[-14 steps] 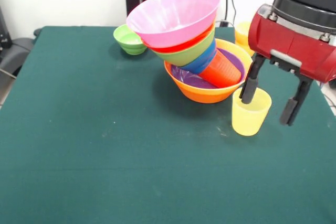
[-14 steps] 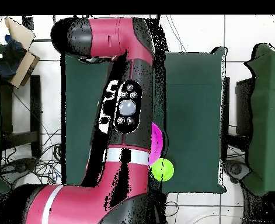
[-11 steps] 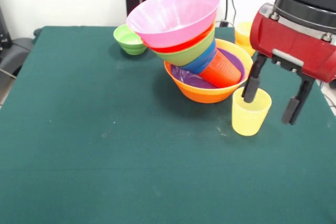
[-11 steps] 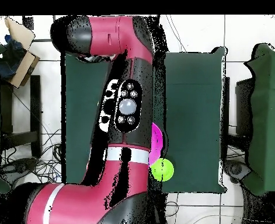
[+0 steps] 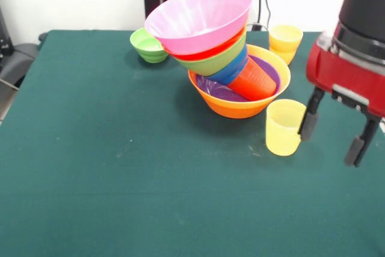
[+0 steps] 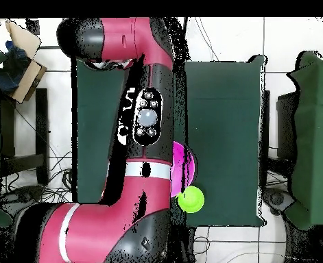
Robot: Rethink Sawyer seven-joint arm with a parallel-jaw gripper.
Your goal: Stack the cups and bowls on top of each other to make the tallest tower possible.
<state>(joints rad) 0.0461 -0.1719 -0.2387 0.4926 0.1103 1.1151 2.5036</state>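
The tower leans left: a large orange bowl (image 5: 236, 108) holds a shallow purple bowl (image 5: 218, 90) and a tilted red-orange cup (image 5: 254, 80). On the cup sit a blue bowl (image 5: 231, 70), a green bowl (image 5: 215, 62), a red-orange bowl (image 5: 201, 54) and the large pink bowl (image 5: 198, 13) on top. A pale yellow cup (image 5: 284, 127) stands upright just right of the orange bowl. My gripper (image 5: 334, 133) is open and empty, right of that cup, its left finger (image 5: 308, 122) well above the table. A second yellow cup (image 5: 285, 41) stands behind.
A small green bowl (image 5: 147, 45) sits at the far left of the tower. In the overhead view my arm (image 6: 147, 123) covers the middle of the table; only the pink bowl (image 6: 188, 164) and small green bowl (image 6: 190, 199) show beside it.
My gripper has moved right and a little toward the camera, high above the table. The far yellow cup is now uncovered. The tower has not moved.
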